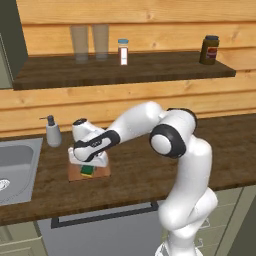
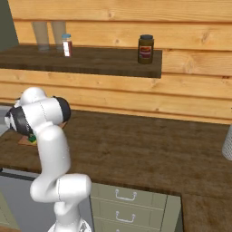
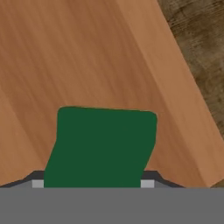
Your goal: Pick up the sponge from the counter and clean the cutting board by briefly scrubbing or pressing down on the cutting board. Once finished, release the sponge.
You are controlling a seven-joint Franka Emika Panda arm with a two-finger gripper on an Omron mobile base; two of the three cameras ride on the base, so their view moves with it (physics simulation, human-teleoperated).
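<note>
The tool (image 3: 92,183) is clamped on the sponge (image 3: 100,146), its green top facing the hand camera, and holds it on the cutting board (image 3: 78,57). The board lies flat on the dark wood surface (image 1: 150,170), right of the steel sink (image 1: 15,167) and near a soap dispenser (image 1: 52,131).

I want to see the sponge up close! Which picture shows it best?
The hand view: the sponge is big there, green top against the board. The left base view shows a small bit under the hand; the right base view, just a green speck behind the arm.
</note>
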